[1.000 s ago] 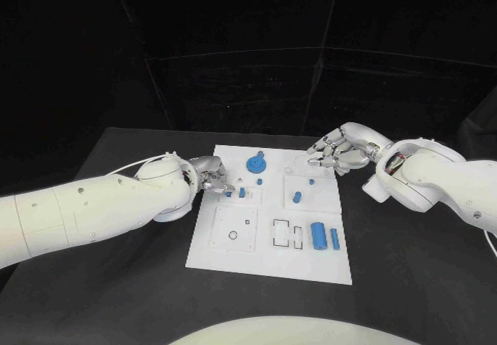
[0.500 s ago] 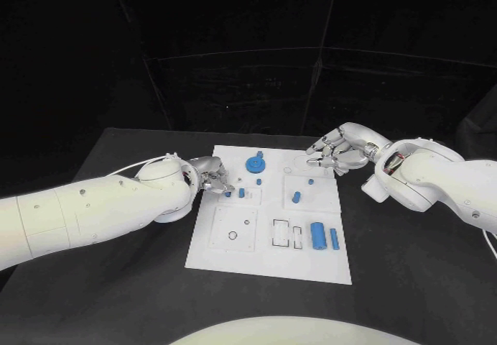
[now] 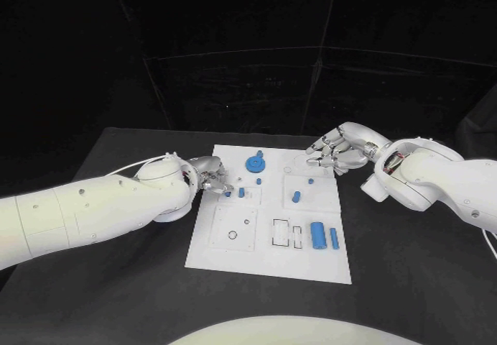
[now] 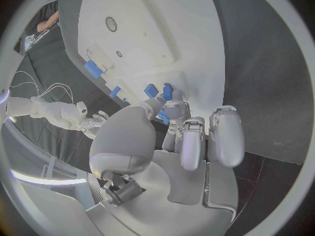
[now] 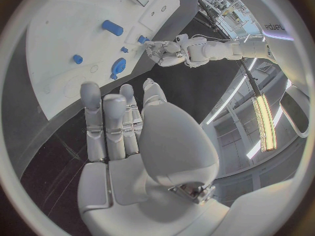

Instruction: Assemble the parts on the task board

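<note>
The white task board [image 3: 238,248] lies mid-table. My left hand [image 3: 212,180] sits at the board's left edge, fingers curled, and pinches a small blue part [image 3: 228,192]; the left wrist view shows that part [image 4: 167,92] at the fingertips [image 4: 176,109]. Another small blue part [image 3: 240,192] lies just beside it. My right hand [image 3: 337,154] hovers over the board's far right corner with nothing in it, its fingers [image 5: 115,115] stretched out side by side. A round blue part [image 3: 255,165] stands near the far edge.
Small blue parts [image 3: 295,196] lie on the board's right middle. Two larger blue cylinders [image 3: 318,235] lie near the front right, beside rectangular slots [image 3: 281,232]. A square recess with a hole [image 3: 234,235] is front left. Black table [image 3: 414,273] surrounds the board.
The left hand's fingers have shifted very slightly at the small blue part. The right hand has stayed where it was.
</note>
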You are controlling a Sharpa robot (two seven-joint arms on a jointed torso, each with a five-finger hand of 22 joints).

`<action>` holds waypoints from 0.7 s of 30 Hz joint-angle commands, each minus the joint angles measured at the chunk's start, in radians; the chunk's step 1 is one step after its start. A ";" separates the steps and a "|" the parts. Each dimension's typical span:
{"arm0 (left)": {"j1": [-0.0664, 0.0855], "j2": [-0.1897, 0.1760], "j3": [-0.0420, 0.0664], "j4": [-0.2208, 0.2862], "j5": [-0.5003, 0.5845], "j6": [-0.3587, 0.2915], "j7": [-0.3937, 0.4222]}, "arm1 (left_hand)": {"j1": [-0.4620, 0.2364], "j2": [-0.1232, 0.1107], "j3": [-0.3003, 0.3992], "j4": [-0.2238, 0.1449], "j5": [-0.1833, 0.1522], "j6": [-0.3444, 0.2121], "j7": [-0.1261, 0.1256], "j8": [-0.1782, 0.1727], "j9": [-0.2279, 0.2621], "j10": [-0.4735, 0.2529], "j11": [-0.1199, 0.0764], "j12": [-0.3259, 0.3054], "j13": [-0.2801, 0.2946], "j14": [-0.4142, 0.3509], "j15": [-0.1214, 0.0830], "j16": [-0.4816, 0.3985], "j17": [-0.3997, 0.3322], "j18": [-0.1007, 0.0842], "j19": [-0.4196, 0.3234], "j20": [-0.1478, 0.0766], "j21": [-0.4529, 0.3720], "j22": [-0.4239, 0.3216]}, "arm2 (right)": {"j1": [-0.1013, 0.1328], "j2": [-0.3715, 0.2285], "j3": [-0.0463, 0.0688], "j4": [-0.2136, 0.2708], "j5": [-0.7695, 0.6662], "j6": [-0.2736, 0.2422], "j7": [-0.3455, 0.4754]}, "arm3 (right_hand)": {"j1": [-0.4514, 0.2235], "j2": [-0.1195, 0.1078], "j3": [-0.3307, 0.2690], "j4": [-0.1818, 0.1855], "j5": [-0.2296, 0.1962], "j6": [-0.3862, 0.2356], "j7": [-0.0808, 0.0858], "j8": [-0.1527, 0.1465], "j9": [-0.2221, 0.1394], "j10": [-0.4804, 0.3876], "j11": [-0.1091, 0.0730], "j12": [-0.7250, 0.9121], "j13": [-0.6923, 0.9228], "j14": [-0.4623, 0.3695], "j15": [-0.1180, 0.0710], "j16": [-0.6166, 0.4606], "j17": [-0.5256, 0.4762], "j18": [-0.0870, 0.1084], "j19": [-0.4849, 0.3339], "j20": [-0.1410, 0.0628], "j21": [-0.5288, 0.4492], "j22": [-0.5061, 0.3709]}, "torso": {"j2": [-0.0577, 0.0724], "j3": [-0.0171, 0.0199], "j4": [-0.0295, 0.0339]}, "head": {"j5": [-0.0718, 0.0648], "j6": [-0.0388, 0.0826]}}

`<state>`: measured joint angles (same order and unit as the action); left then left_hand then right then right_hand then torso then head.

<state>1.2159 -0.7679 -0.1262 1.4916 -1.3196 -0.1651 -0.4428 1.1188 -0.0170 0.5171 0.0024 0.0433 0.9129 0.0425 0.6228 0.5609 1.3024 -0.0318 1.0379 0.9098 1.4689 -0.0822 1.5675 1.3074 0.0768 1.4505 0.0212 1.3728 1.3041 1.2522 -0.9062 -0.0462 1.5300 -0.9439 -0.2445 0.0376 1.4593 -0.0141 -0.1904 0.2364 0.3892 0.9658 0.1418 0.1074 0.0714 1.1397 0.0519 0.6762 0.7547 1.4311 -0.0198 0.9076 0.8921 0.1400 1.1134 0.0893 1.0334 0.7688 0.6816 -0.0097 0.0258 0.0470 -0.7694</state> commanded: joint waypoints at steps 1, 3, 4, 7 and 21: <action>-0.002 0.002 -0.001 -0.008 0.025 0.008 0.018 | -0.041 -0.025 0.018 -0.005 0.004 0.009 -0.005 -0.001 -0.001 0.006 -0.001 -0.003 -0.002 0.102 -0.008 0.003 0.263 -0.015 0.007 -0.001 0.000 -0.001 | 0.002 0.001 0.000 0.001 0.002 0.007 0.009 | -0.001 0.006 -0.003 0.005 0.005 -0.007 0.001 0.004 0.000 -0.003 0.003 0.002 -0.002 0.009 0.000 -0.002 0.001 0.017 0.000 0.002 -0.004 -0.002 | 0.000 0.0004 -0.0009 | 0.000 0.001; -0.001 0.002 -0.001 -0.016 0.030 0.005 0.015 | -0.063 -0.036 0.012 0.009 0.005 0.014 -0.006 -0.001 -0.002 0.008 -0.002 -0.002 -0.002 0.102 -0.009 0.003 0.263 -0.015 0.007 -0.001 -0.001 -0.001 | 0.002 0.001 0.000 0.001 0.002 0.008 0.008 | -0.002 0.006 -0.003 0.005 0.005 -0.007 0.001 0.004 0.000 -0.003 0.003 0.002 -0.002 0.010 0.000 0.001 0.005 0.017 0.002 0.002 -0.002 0.001 | 0.000 0.0004 -0.0005 | -0.001 0.000; -0.001 0.003 -0.001 -0.019 0.032 0.004 0.014 | -0.070 -0.039 0.011 0.013 0.005 0.016 -0.006 -0.001 -0.002 0.008 -0.003 -0.002 -0.002 0.102 -0.009 0.003 0.263 -0.015 0.007 -0.002 -0.001 0.000 | 0.002 0.001 0.000 0.002 0.002 0.008 0.007 | -0.002 0.006 -0.003 0.005 0.005 -0.007 0.001 0.004 0.000 -0.003 0.003 0.002 -0.002 0.010 0.000 0.004 0.007 0.016 0.003 0.002 -0.001 0.003 | 0.001 0.0008 -0.0007 | -0.001 0.000; -0.001 0.005 -0.001 -0.029 0.035 0.002 0.012 | -0.092 -0.050 0.002 0.027 0.004 0.021 -0.007 -0.001 -0.003 0.010 -0.003 -0.001 -0.002 0.102 -0.010 0.003 0.263 -0.015 0.007 -0.002 -0.001 0.000 | 0.002 0.000 0.000 0.002 0.002 0.007 0.007 | -0.002 0.006 -0.003 0.005 0.005 -0.007 0.001 0.004 0.000 -0.003 0.003 0.002 -0.002 0.010 0.000 0.003 0.006 0.016 0.003 0.002 -0.001 0.002 | 0.000 0.0003 -0.0009 | -0.002 0.000; -0.001 0.012 -0.001 -0.039 0.047 -0.004 0.022 | -0.150 -0.078 -0.049 0.074 0.004 0.030 -0.005 -0.001 -0.004 0.010 -0.001 0.003 -0.001 0.102 -0.009 0.003 0.263 -0.015 0.007 -0.003 -0.004 -0.001 | 0.002 0.001 0.000 0.002 0.002 0.005 0.007 | -0.002 0.006 -0.003 0.006 0.005 -0.007 0.001 0.004 0.000 -0.003 0.003 0.002 -0.002 0.010 0.000 0.000 0.003 0.017 0.002 0.002 -0.003 0.000 | 0.000 0.0002 0.0000 | -0.004 -0.001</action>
<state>1.2154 -0.7570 -0.1266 1.4529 -1.2856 -0.1674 -0.4400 0.9803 -0.0956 0.4691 0.0749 0.0471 0.9383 0.0355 0.6244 0.5582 1.3080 -0.0378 1.0379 0.9072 1.4653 -0.0858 1.5675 1.3074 0.0768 1.4504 0.0213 1.3728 1.3015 1.2522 -0.9059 -0.0462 1.5305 -0.9439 -0.2432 0.0372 1.4593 -0.0140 -0.1926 0.2386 0.3892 0.9657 0.1418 0.1093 0.0714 1.1397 0.0519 0.6762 0.7541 1.4348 -0.0235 0.9077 0.8965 0.1400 1.1134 0.0893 1.0325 0.7706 0.6818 -0.0092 0.0256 0.0416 -0.7705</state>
